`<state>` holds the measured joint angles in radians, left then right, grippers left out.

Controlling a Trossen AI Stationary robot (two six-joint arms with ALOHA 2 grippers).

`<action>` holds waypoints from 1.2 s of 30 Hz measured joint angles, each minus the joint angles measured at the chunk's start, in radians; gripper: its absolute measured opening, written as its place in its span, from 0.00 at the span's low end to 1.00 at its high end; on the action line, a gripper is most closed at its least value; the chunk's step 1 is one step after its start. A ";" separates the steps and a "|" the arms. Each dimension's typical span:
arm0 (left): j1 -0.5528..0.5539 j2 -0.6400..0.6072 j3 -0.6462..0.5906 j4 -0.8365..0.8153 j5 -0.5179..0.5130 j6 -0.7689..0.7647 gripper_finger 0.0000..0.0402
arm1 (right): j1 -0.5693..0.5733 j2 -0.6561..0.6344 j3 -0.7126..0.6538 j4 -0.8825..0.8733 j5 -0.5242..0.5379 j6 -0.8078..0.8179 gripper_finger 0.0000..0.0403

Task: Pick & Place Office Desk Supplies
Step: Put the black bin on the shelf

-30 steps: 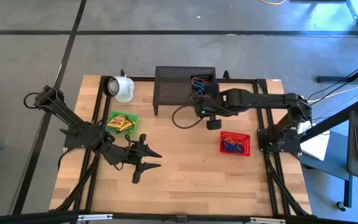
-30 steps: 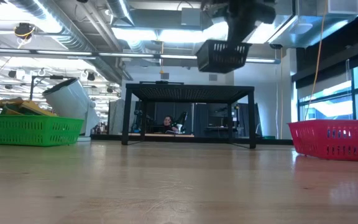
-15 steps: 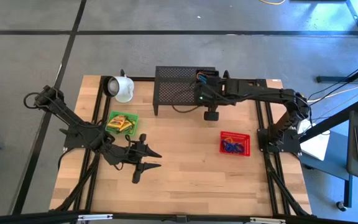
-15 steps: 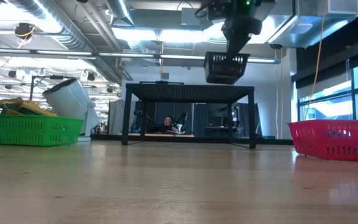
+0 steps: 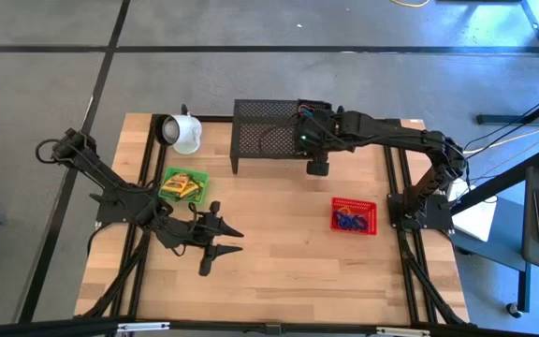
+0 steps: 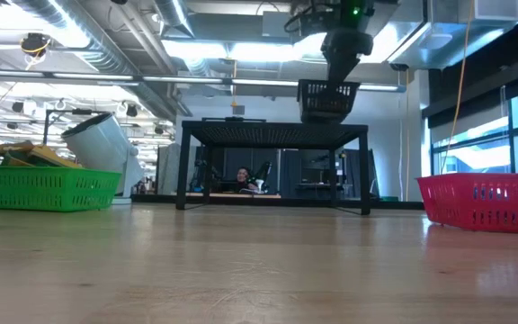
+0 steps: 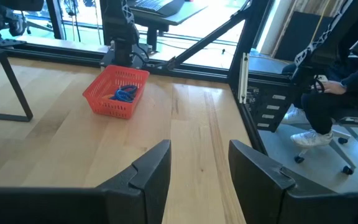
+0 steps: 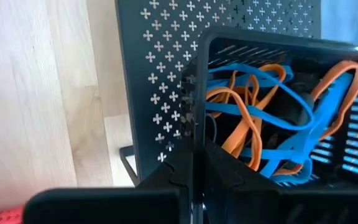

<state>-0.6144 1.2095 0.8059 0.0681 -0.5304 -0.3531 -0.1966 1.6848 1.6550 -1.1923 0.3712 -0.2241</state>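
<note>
Right arm holds a black basket of rubber bands over the mesh rack.

High view: the right gripper (image 5: pixel 313 122), upper centre, grips the black basket (image 5: pixel 311 116) above the rack (image 5: pixel 265 131); green basket (image 5: pixel 184 184) holds crayon boxes (image 5: pixel 183 185), red basket (image 5: pixel 355 216) blue bands.
Low view: the black basket hangs level, top centre.
Left wrist view: left gripper (image 7: pixel 199 167) fingers spread, empty, over the worktop (image 7: pixel 55 143).
Right wrist view: fingers clenched on the basket rim; blue and orange rubber bands (image 8: pixel 263 106) inside.

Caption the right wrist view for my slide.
Right gripper clamps the rim of a black basket of blue and orange rubber bands above the black rack.
</note>
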 joint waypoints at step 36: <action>0.000 0.000 0.000 -0.020 0.000 0.000 0.39 | -0.052 0.027 0.000 0.018 -0.012 0.059 0.20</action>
<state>-0.6145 1.2095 0.8059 0.0483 -0.5301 -0.3534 -0.2489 1.7115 1.6547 -1.1744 0.3588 -0.1650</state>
